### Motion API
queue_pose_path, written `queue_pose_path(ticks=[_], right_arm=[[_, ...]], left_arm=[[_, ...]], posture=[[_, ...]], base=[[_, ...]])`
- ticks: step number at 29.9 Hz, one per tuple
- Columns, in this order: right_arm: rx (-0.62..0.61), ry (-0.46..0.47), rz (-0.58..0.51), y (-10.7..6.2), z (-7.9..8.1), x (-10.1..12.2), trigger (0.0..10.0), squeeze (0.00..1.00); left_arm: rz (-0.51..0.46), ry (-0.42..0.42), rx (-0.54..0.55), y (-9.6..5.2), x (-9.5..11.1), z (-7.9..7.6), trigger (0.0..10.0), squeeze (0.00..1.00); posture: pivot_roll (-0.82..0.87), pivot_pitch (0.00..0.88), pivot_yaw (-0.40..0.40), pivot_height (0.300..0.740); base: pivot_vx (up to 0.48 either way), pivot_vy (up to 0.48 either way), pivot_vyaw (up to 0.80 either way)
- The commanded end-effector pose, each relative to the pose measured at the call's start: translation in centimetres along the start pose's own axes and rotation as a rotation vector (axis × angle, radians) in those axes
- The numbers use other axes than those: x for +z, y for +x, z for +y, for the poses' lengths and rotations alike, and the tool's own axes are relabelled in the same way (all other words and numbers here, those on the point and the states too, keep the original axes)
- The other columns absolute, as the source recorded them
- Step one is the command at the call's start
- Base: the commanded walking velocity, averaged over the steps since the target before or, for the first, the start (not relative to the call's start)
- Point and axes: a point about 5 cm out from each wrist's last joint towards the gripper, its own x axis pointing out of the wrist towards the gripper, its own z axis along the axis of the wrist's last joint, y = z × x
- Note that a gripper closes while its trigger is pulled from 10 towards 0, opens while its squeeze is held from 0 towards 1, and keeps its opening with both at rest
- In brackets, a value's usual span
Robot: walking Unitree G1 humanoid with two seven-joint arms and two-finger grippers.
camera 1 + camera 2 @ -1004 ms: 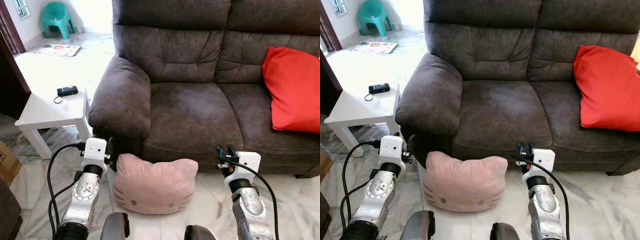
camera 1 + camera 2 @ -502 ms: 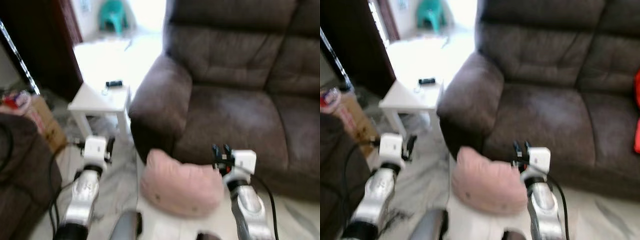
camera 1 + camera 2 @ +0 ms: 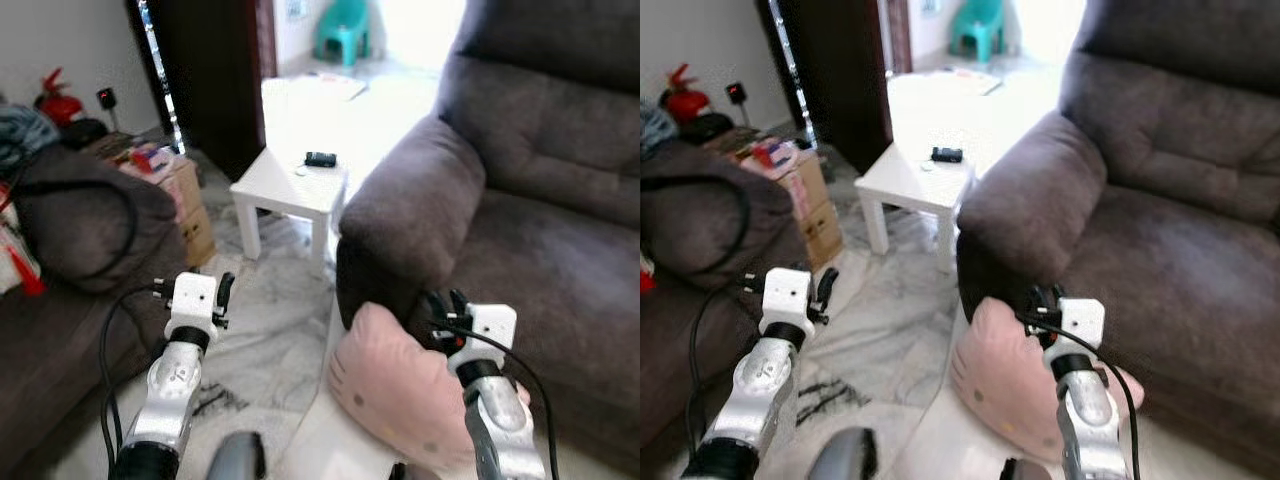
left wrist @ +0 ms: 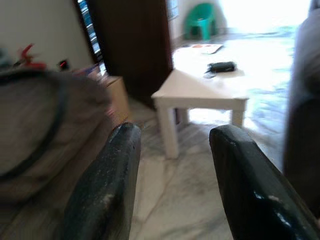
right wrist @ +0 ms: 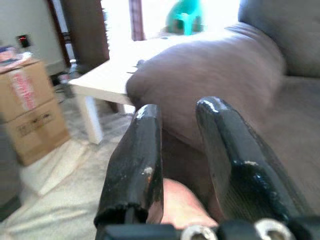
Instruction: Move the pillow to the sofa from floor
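Pink pillow [image 3: 400, 385] lies on floor [image 3: 270, 330] against sofa [image 3: 520, 200].

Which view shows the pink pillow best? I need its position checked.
The left eye view: the pink pillow lies on the floor against the sofa. The right eye view shows it similarly; the right wrist view catches a pink sliver.

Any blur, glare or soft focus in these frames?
Left and right eye views: mostly sharp, doorway floor blown out white behind the white side table. Left wrist view: background softly blurred, left gripper fingers sharper. Right wrist view: sofa arm and pink pillow smeared, window glare behind.
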Motion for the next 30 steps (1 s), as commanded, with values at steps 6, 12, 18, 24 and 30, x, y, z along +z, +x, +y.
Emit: queue_pose_path(ticks=[6, 12, 18, 24, 30], right_arm=[[0.007, 0.001, -0.01, 0.11, 0.16, 0.27, 10.0, 0.0], [-0.033, 0.038, 0.028, 0.16, -0.25, -0.31, 10.0, 0.0], [-0.032, 0.032, 0.027, 0.22, -0.2, -0.27, 10.0, 0.0], [-0.032, 0.034, 0.027, 0.24, -0.16, -0.27, 10.0, 0.0], [-0.035, 0.034, 0.019, 0.23, -0.18, -0.19, 10.0, 0.0]], left_arm=[[-0.009, 0.001, 0.002, 0.13, 0.3, 0.12, 10.0, 0.0], [0.017, -0.03, -0.057, 0.08, -0.06, -0.7, 10.0, 0.0], [0.007, -0.03, -0.061, 0.09, 0.09, -0.74, 10.0, 0.0], [0.005, -0.029, -0.063, 0.07, 0.15, -0.71, 10.0, 0.0], [0.004, -0.03, -0.061, 0.06, 0.16, -0.66, 10.0, 0.0]], posture=[[0.04, 0.0, -0.059, 0.614], [0.05, 0.0, -0.06, 0.614], [0.05, 0.0, -0.059, 0.614], [0.04, 0.0, -0.058, 0.614], [0.05, 0.0, -0.059, 0.614]], base=[[0.0, 0.0, 0.8], [0.0, 0.0, -0.25], [0.0, 0.0, -0.76], [0.0, 0.0, -0.75], [0.0, 0.0, -0.42]])
